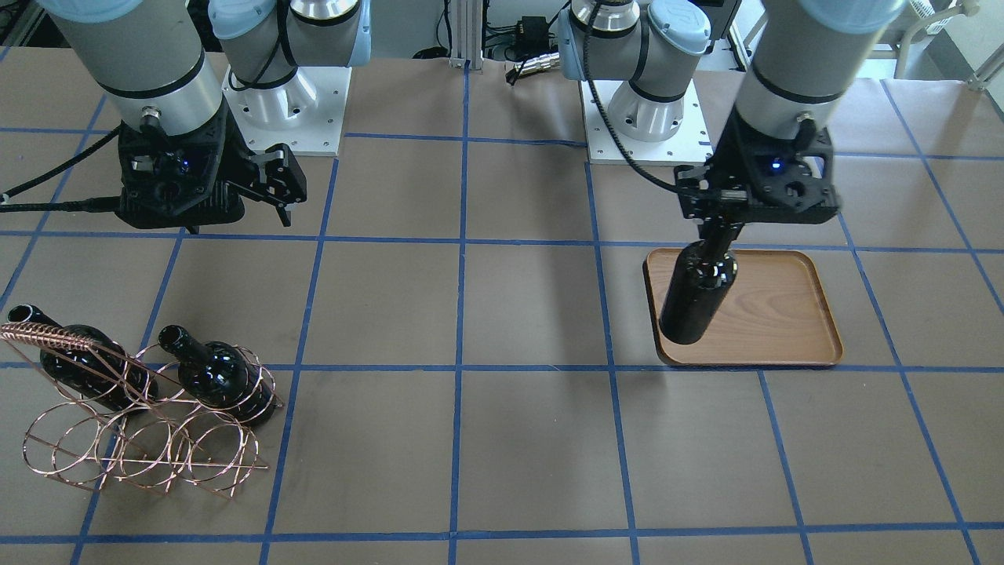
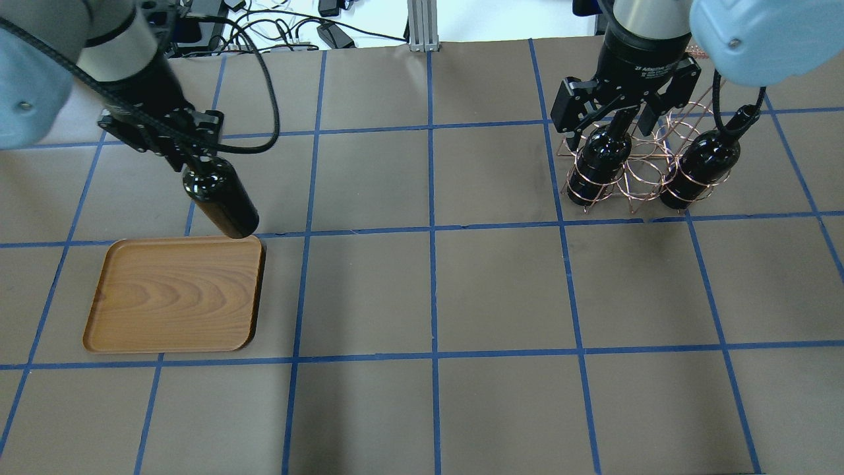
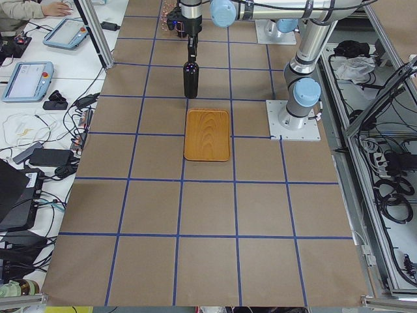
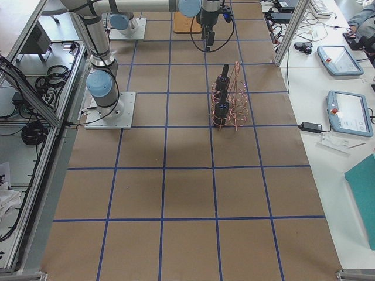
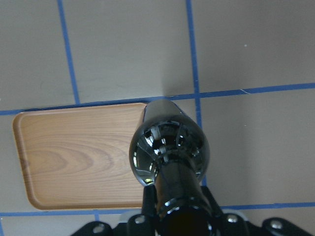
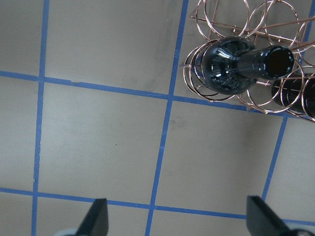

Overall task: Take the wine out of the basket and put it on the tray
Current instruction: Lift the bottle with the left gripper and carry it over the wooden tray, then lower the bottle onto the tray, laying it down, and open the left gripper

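Observation:
My left gripper (image 1: 718,234) is shut on the neck of a near-black wine bottle (image 1: 698,298). The bottle hangs base-down and slightly tilted, in the air over the inner edge of the brown wooden tray (image 1: 776,322). In the overhead view the bottle (image 2: 221,198) is at the tray's (image 2: 171,293) far right corner. The left wrist view shows the bottle (image 5: 170,152) beside the tray (image 5: 74,157). My right gripper (image 2: 610,128) is open and empty, above the copper wire basket (image 2: 643,175). Two more bottles (image 1: 223,380) (image 1: 86,361) lie in that basket (image 1: 141,447).
The table is brown paper with a grid of blue tape lines. The nearer basket bottle (image 6: 231,64) shows in the right wrist view, its neck pointing right, with my open fingers (image 6: 96,219) at the bottom. Both arm bases stand at the robot's edge.

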Motion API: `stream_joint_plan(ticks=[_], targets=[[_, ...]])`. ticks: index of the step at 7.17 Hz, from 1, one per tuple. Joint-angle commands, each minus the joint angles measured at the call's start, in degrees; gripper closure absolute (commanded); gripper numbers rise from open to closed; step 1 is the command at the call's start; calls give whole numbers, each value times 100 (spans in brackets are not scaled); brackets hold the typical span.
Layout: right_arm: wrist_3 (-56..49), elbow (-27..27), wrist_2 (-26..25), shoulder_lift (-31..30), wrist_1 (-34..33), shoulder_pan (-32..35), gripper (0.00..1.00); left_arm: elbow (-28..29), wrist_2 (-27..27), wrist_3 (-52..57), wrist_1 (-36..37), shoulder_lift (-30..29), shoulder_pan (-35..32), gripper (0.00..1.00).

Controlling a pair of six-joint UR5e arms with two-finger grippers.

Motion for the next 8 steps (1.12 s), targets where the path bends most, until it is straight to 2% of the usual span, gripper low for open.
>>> stream_joint_plan(ticks=[1,3,6,8], targets=[[0,5,-6,-17,6,0,0,-236,-25,839,-25,179,882,100],[-8,5,-67,-53,-20,-9,0,-823,-78,1358,80,354,1507,100],[-87,-3,-50,-254,50,0,0,-1089,-393,1973,168,329,2167,100],[-79,5,-23,-211,-2,17,0,-1134,-429,2011,169,206,2274,100]])
